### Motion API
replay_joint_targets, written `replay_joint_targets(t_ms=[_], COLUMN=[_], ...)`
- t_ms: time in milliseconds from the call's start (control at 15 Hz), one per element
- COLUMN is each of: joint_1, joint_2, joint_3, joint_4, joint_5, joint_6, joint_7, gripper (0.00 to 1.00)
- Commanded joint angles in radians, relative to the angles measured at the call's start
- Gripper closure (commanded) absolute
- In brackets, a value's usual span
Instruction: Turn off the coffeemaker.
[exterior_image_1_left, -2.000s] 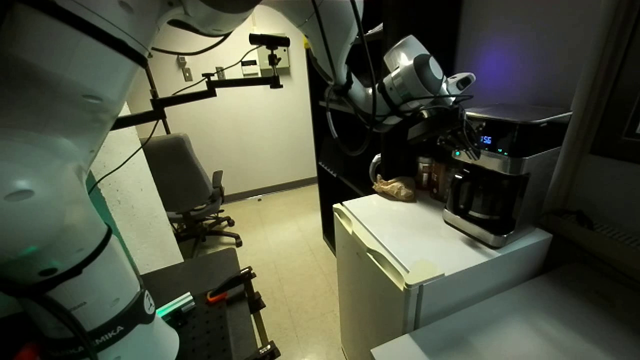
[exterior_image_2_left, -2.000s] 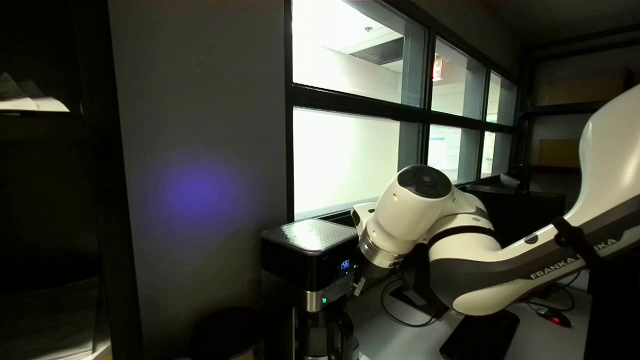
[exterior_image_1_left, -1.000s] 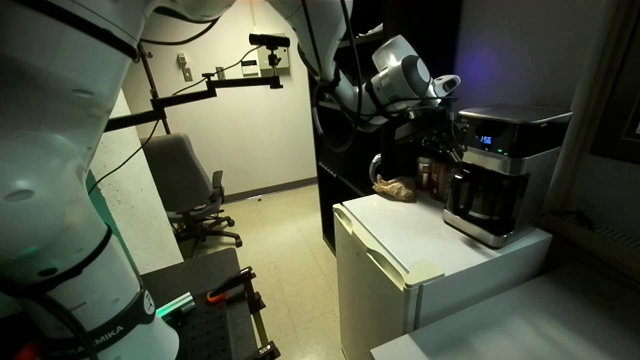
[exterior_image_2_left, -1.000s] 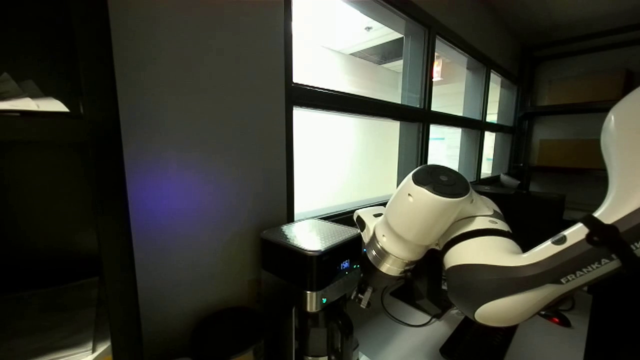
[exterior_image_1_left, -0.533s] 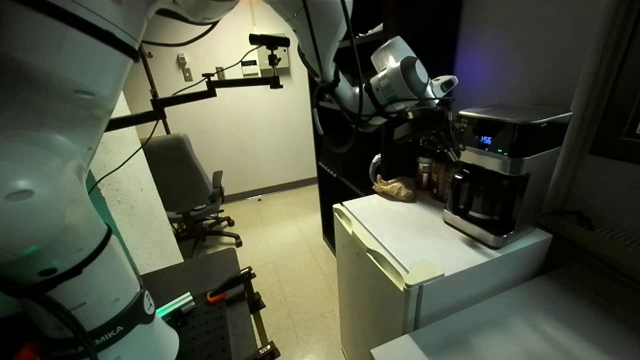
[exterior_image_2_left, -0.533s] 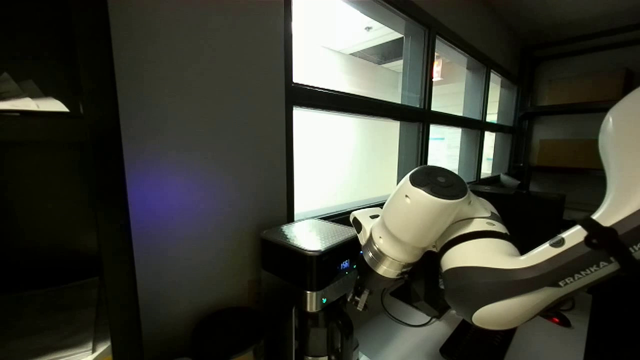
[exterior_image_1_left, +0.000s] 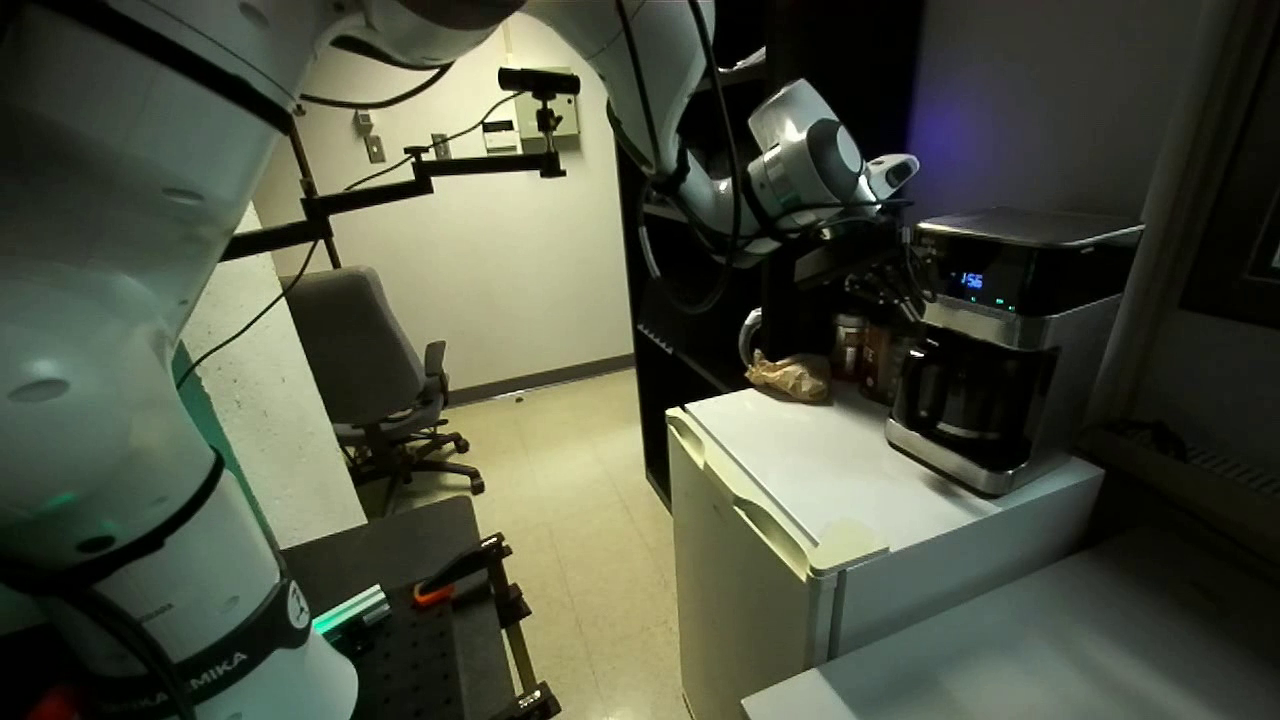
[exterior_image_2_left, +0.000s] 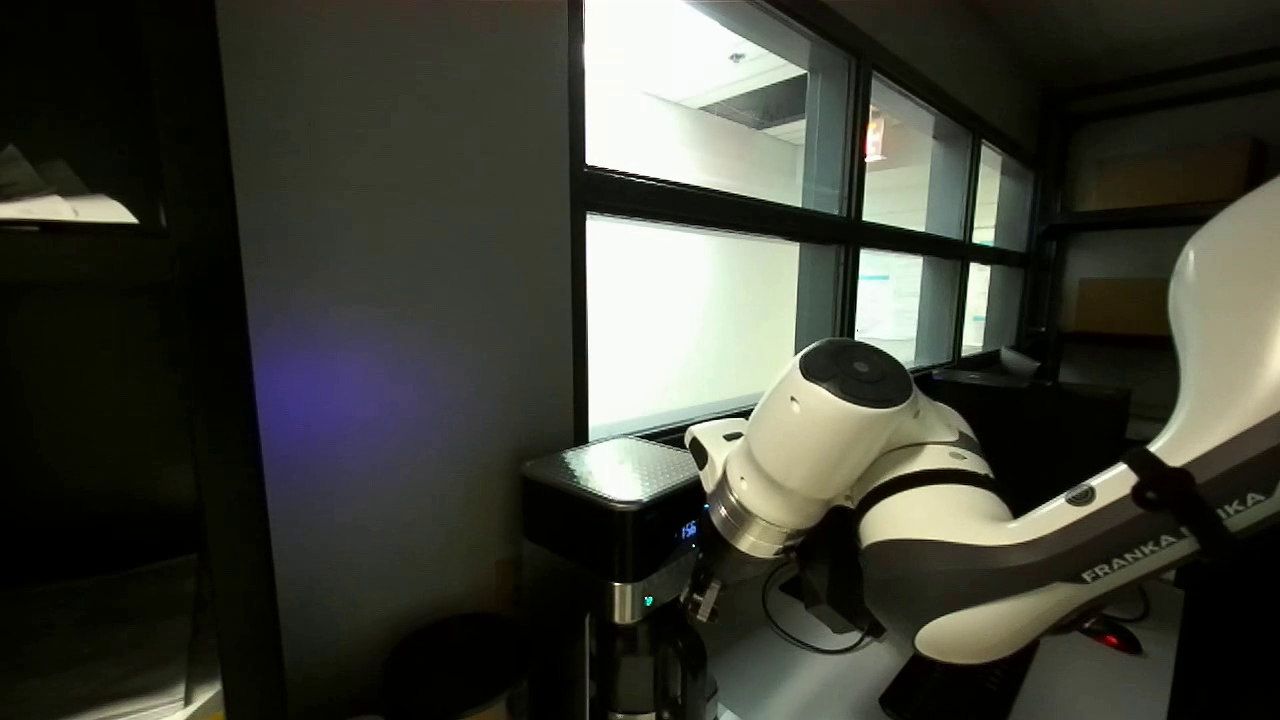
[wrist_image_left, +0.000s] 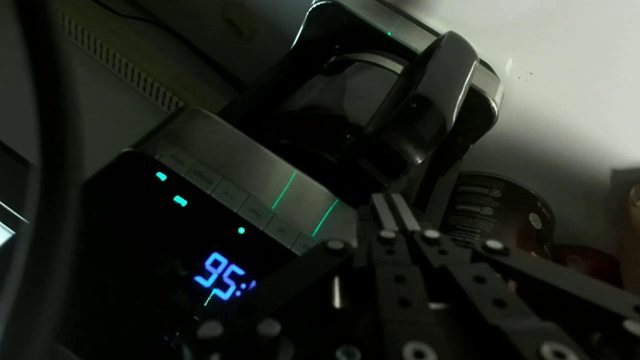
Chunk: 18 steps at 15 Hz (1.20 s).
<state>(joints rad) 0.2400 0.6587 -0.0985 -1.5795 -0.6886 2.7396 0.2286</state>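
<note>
The black-and-silver coffeemaker (exterior_image_1_left: 1075, 320) stands at the right; it also shows in an exterior view (exterior_image_2_left: 600, 535). Its blue display (wrist_image_left: 225, 276) is lit, and a green light (exterior_image_2_left: 648, 601) glows on its silver front. In the wrist view, small green lights glow beside a row of buttons (wrist_image_left: 229, 194) on the silver strip (wrist_image_left: 240, 150). The dark carafe handle (wrist_image_left: 430, 95) is beyond. My gripper (wrist_image_left: 392, 197) is shut and empty, its tips near the end of the button row; contact cannot be told. The gripper shows in both exterior views (exterior_image_1_left: 915, 308) (exterior_image_2_left: 703, 605) before the machine's front.
The coffeemaker stands on a white cabinet (exterior_image_1_left: 800, 460). A crumpled brown bag (exterior_image_1_left: 790, 378) and jars (exterior_image_1_left: 850, 345) lie beside it. A dark can (wrist_image_left: 500, 215) is close to my fingers in the wrist view. A white table (exterior_image_1_left: 1050, 630) adjoins the cabinet; a wall is behind.
My gripper first drew back from the coffeemaker's front panel, then moved slightly toward it again. The coffeemaker stays in place, and its display and green lights stay lit.
</note>
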Motion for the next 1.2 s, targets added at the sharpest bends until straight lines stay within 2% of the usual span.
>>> replay_joint_targets(t_ms=[0,1133], joint_1=[0.006,0.016], joint_2=[0.036,0.117], joint_3=[0.004,0.002], joint_4=[0.053,0.16], joint_5=[0.036,0.1], joint_6=[-0.002,-0.019], joint_7=[-0.045,-0.11], gripper=[1.0,1.0])
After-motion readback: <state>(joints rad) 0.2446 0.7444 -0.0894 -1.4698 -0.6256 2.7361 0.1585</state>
